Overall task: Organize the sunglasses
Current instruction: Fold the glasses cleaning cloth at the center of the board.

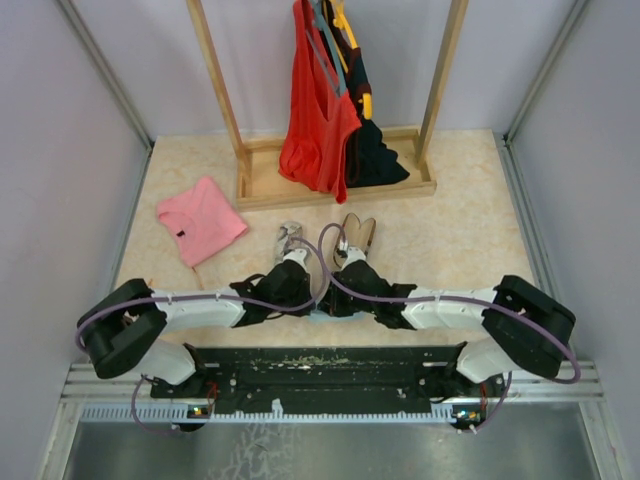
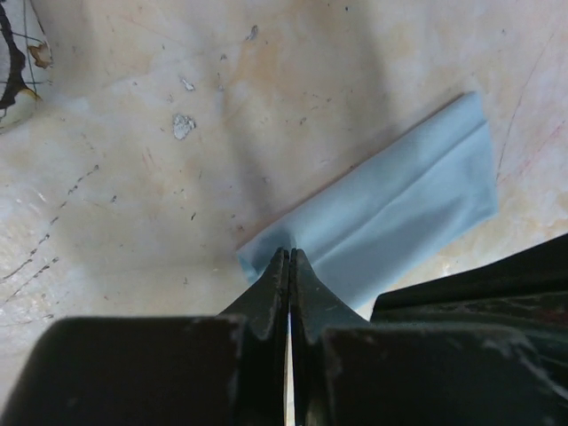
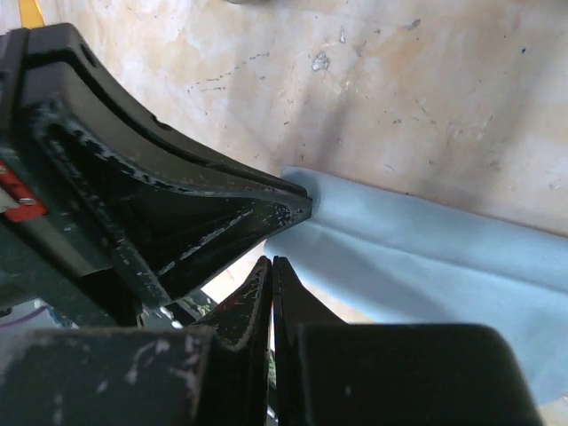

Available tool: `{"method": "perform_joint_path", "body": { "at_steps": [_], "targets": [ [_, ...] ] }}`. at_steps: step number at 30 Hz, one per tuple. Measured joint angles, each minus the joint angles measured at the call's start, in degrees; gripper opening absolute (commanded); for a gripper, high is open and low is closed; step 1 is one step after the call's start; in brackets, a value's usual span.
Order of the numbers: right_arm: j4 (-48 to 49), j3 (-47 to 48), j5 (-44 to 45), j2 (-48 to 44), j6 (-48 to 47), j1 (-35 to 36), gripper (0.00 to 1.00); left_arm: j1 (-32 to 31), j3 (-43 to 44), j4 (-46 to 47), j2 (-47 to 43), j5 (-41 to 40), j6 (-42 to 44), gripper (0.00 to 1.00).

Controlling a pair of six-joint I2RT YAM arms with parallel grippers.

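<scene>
Both arms are folding in low from either side so the hands are meeting at the near middle of the tabletop (image 2: 266, 89), probably to fold or square the light blue cloth (image 2: 399, 204) before it goes away with the glasses. The left hand (image 2: 288, 262) is pinching one corner of the folded cloth between closed fingers. The right hand (image 3: 272, 266), fingers likewise pressed together, appears to be nipping the cloth's edge just beside it. The sunglasses (image 1: 290, 238) seem to be lying untouched just beyond the hands, beside the brown case (image 1: 355, 235), though they are too small to be sure.
</scene>
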Motion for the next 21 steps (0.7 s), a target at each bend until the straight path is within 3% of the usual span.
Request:
{"method": "perform_joint_path", "body": {
  "at_steps": [21],
  "targets": [
    [8.8, -2.0, -0.5, 9.6, 6.6, 1.3, 0.00, 0.0, -1.1, 1.7, 0.3, -1.5, -0.5, 0.00]
  ]
}}
